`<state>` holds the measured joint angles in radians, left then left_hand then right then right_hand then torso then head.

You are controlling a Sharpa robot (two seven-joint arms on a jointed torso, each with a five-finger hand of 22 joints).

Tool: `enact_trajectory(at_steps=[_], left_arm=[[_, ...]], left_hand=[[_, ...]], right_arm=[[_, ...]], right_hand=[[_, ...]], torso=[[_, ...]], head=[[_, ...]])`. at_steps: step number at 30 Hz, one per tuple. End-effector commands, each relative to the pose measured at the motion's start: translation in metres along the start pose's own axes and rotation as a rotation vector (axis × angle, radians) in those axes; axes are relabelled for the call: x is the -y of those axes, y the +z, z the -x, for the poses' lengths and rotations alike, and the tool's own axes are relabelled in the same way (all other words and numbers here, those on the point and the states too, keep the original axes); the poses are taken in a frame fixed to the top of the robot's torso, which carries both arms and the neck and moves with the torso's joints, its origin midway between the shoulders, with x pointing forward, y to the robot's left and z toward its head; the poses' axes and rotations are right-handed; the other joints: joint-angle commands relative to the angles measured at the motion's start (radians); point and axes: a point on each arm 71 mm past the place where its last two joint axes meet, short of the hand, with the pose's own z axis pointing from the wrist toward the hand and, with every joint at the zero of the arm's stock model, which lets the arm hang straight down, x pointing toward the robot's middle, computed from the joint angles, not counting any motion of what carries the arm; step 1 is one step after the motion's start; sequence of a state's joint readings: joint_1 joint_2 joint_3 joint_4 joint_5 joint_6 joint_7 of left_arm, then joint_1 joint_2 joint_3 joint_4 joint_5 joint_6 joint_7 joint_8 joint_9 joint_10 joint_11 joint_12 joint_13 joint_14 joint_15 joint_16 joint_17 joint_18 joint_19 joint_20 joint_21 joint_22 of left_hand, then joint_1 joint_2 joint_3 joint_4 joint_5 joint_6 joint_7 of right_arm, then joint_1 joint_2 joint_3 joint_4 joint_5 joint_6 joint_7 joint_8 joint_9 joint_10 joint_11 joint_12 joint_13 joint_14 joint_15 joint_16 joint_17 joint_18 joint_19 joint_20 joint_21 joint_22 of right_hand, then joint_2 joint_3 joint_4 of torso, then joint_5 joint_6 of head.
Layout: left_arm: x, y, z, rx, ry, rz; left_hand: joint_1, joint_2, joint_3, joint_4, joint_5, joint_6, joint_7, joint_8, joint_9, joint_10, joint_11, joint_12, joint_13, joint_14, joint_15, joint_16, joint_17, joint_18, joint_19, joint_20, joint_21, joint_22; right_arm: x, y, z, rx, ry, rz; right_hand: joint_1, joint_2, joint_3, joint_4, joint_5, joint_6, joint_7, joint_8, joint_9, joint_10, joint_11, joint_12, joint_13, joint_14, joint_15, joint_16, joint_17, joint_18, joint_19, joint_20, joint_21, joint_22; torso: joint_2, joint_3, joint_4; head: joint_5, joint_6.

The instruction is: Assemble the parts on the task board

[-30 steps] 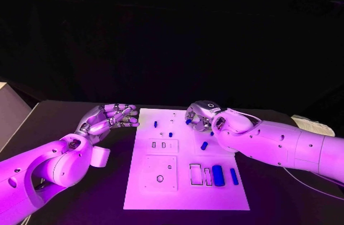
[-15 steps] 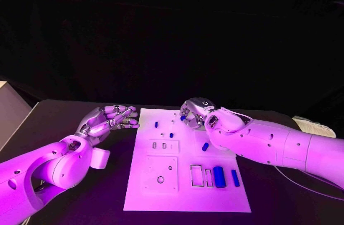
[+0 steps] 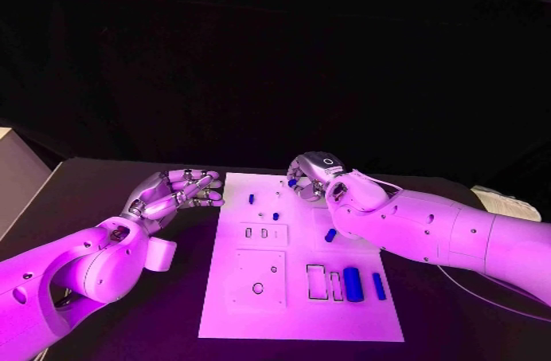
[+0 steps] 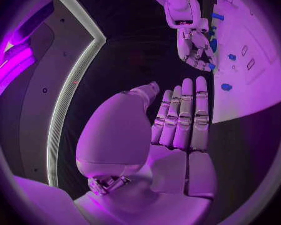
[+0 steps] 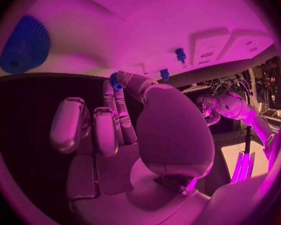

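We judge the step in hand to be seating a small blue part [image 5: 117, 80], which the fingers [image 5: 118, 107] of our right hand [image 3: 325, 179] pinch at their tips over the far end of the task board [image 3: 301, 305]. To do it well we should lower it straight and upright over its small metal pin, keeping clear of the blue pegs [image 3: 252, 198] already standing nearby. Our left hand [image 3: 174, 192] hovers just off the board's left edge above the counter [image 3: 80, 186], fingers released and nearly straight, holding nothing. More blue parts [image 3: 353, 284] lie beside the near-right slots, on the near side of the right forearm. Open room lies on the board's near half and on the counter to either side.
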<state>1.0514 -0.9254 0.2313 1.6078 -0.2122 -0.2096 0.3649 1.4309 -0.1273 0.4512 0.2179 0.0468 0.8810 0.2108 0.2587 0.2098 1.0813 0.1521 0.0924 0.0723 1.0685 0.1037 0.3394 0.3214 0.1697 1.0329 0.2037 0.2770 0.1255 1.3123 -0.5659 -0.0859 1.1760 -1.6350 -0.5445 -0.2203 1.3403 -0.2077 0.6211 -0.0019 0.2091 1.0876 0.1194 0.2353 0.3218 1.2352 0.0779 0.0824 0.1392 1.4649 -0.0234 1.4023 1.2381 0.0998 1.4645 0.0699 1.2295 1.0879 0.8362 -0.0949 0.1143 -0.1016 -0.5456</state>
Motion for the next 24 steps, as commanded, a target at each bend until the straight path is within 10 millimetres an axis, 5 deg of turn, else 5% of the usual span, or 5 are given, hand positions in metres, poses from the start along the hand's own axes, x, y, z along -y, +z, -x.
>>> enact_trajectory(at_steps=[1,24], left_arm=[[0.001,0.000,-0.002,-0.023,-0.003,-0.007],[0.000,0.002,-0.002,-0.025,-0.002,-0.006]], left_hand=[[-0.004,-0.005,0.006,0.001,0.003,0.001,0.006,-0.004,0.001,0.003,0.006,-0.007,-0.002,-0.004,0.000,0.004,0.001,0.010,-0.006,-0.001,0.000,0.000],[-0.004,-0.006,0.008,-0.002,0.003,0.001,0.006,-0.005,0.002,0.003,0.006,-0.009,-0.002,-0.006,0.000,0.005,0.004,0.010,-0.008,0.000,0.000,0.000]], right_arm=[[-0.003,0.001,0.003,0.028,-0.009,0.006],[-0.016,0.005,0.003,0.041,0.003,0.034]], right_hand=[[0.006,0.008,0.007,-0.002,0.004,-0.004,0.004,0.003,0.012,0.032,-0.024,0.002,0.006,0.050,-0.007,0.004,0.001,-0.011,0.004,-0.005,0.008,0.002],[0.005,0.005,0.008,-0.005,0.009,-0.007,0.005,0.003,0.015,0.031,-0.023,0.000,0.008,0.051,-0.006,0.006,0.002,-0.012,0.004,-0.005,0.009,0.005]], torso=[[0.003,-0.0006,-0.0019],[0.011,-0.0035,-0.0018]], head=[[0.002,0.000],[0.006,-0.001]])
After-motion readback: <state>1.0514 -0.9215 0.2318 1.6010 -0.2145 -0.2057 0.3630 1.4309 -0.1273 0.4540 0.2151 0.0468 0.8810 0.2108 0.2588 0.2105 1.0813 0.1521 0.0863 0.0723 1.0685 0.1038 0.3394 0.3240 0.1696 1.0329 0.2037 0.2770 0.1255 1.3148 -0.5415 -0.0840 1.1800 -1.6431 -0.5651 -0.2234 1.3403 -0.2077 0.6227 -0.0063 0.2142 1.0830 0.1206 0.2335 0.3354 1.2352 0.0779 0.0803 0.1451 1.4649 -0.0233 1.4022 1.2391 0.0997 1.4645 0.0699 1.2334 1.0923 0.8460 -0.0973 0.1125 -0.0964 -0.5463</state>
